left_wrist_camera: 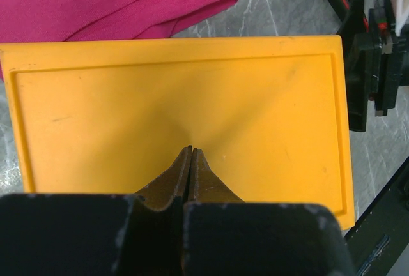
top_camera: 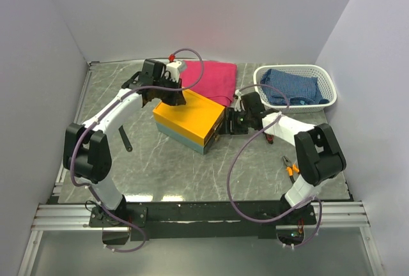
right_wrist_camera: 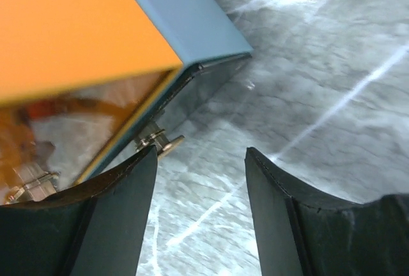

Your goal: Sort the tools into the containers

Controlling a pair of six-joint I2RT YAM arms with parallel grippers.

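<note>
a: which step is in hand now?
b: i judge it is the opening of the box (top_camera: pixel 188 117); no tool is carried. the box sits in the middle of the top view, with its lid (left_wrist_camera: pixel 192 84) down.
a: and the grippers?
b: the left gripper (left_wrist_camera: pixel 190 153) has its fingers clenched together with nothing between them, tips over the middle of the lid. i cannot tell if they touch it. the right gripper (right_wrist_camera: pixel 201 161) is released, jaws wide, at the right end of the box, just beside a small metal latch (right_wrist_camera: pixel 160 142).
a: what does the next move need?
b: probably the right fingers must catch this latch exactly, while the left one holds the box against sliding.
a: what does one view give that the others do not?
b: only the right wrist view shows the latch and the clear side up close. only the top view shows the tools: orange pliers (top_camera: pixel 291 167) at lower right and a dark tool (top_camera: pixel 126 140) at left, both on the table (top_camera: pixel 166 167). it also shows the basket (top_camera: pixel 294 67) at upper right, well apart.
</note>
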